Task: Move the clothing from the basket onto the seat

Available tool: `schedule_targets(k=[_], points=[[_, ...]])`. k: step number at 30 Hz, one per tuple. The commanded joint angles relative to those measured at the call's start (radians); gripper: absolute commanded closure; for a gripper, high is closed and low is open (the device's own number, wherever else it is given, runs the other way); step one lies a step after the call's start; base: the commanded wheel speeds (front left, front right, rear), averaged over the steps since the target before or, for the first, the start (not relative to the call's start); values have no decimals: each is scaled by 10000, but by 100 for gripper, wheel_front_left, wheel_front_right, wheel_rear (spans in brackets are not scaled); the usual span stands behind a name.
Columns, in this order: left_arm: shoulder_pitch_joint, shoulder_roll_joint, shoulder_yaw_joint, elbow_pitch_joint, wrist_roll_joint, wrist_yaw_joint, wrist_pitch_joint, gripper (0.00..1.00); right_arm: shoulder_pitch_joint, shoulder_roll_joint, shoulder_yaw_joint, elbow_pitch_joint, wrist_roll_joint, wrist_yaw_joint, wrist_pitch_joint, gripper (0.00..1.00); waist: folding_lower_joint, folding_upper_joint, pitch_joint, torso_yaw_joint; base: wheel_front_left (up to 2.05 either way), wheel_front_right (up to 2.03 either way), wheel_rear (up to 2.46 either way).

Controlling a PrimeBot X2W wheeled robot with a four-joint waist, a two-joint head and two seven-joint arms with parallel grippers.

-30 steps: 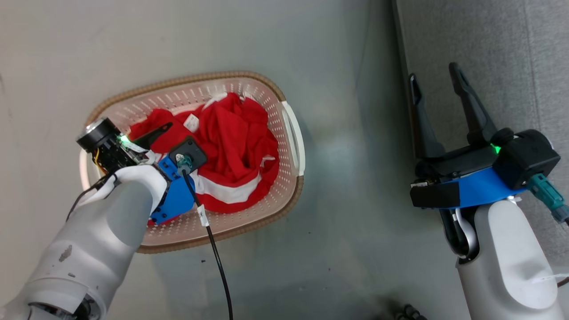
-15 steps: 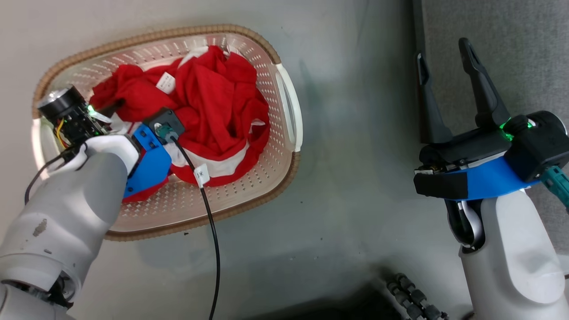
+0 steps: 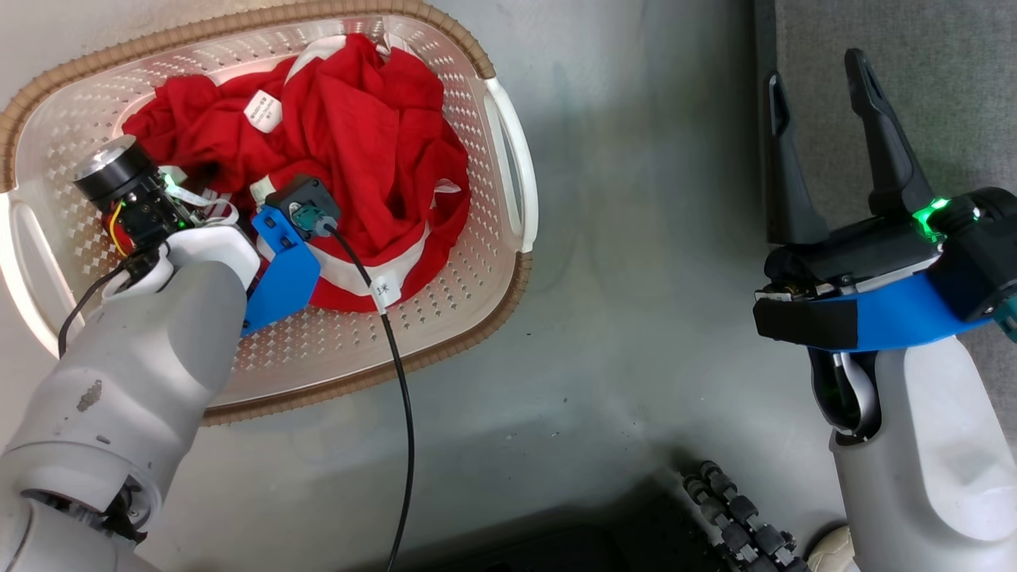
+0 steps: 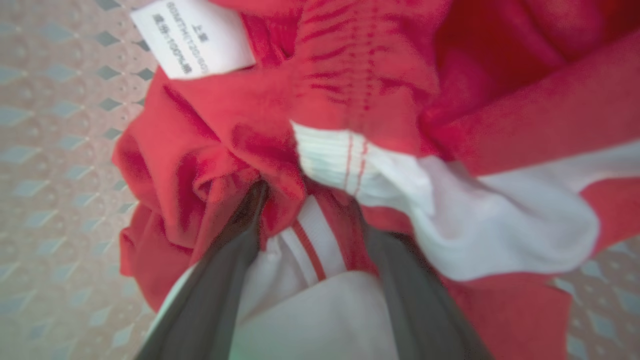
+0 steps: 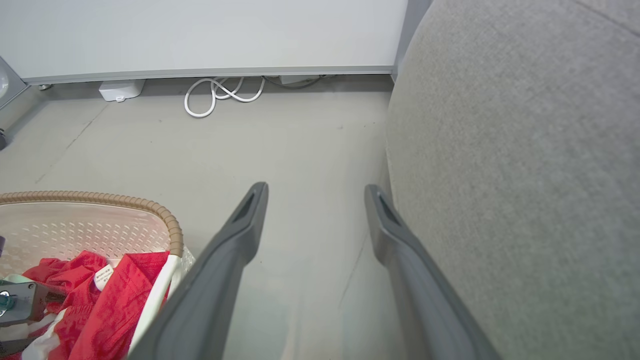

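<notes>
Left wrist view: a white care tag [image 4: 192, 37] on the clothing [image 4: 380, 70] carries printed characters; only "100%" is roughly legible, the rest is blurred. The left gripper [image 4: 307, 200] reaches down into the red heap inside the basket [image 3: 318, 349], jaws apart, tips buried, fabric bunched between them. The right gripper [image 3: 814, 67] hovers at the edge of the seat [image 3: 937, 79], jaws spread, holding nothing.

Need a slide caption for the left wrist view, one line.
Left gripper, fingers apart, sunk in the red-and-white clothing inside the basket, fabric bunched between them, care label above.
</notes>
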Motion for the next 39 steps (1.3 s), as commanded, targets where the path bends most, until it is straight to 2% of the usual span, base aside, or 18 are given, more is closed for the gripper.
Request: schedule_targets(k=[1, 9, 19, 32, 39], points=[[52, -17, -18, 21, -19, 83, 30, 100, -107, -20, -22, -36, -2, 1, -39, 0, -1, 0, 26, 6, 0, 0, 0], [244, -32, -225, 23, -95, 226, -19, 100, -145, -20, -96, 73, 5, 1, -39, 0, -1, 0, -59, 84, 0, 0, 0], [408, -423, -64, -75, -606, 137, -1157, 100, 23, -22, -285, 244, -191, 1, -39, 0, -1, 0, -920, 533, 0, 0, 0], [995, -1221, 715, -178, -1931, 88, -3446, 100, 662, -23, -512, 618, -651, 1, -38, 0, -1, 0, -3307, 1462, 0, 0, 0], [1382, -1465, 1236, -579, -2721, -63, -4052, 100, 1225, -23, -602, 852, -709, 1, -38, 0, -1, 0, -4605, 1783, 0, 0, 0]])
